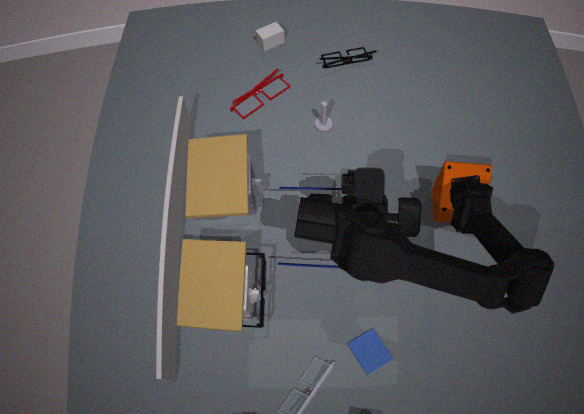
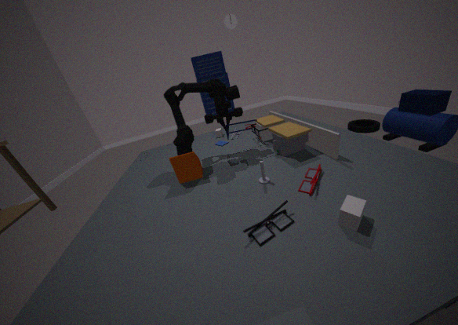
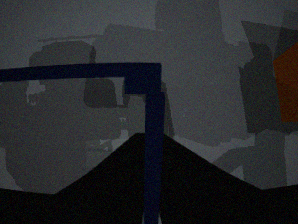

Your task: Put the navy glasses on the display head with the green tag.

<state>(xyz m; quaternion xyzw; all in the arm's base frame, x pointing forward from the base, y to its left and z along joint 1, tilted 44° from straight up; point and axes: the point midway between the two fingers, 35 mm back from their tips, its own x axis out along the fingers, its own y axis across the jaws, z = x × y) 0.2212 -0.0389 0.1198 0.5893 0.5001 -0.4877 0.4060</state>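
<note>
My gripper point(image 2: 227, 129) point(image 3: 148, 144) is shut on the navy glasses point(image 1: 310, 188) point(image 2: 241, 130) point(image 3: 153, 115), by the front frame, and holds them above the table. Both temples are open and point towards the heads, their tips short of them. In the top view the arm hides the front frame, and the glasses lie across the gap between the heads' fronts. The bare display head point(image 1: 217, 176) point(image 2: 290, 130) has a yellow top and a pale nose. The other head point(image 1: 212, 283) point(image 2: 270, 120) wears black glasses point(image 1: 263, 286). The green tag cannot be seen.
A pale upright board point(image 1: 170, 236) point(image 2: 323, 140) stands behind the heads. Red glasses point(image 1: 260, 92), black glasses point(image 1: 347, 58), a thin peg stand point(image 1: 324, 113) and a white block point(image 1: 270, 36) lie to one side. A blue square point(image 1: 370, 351) and pale glasses point(image 1: 316, 376) lie on the other.
</note>
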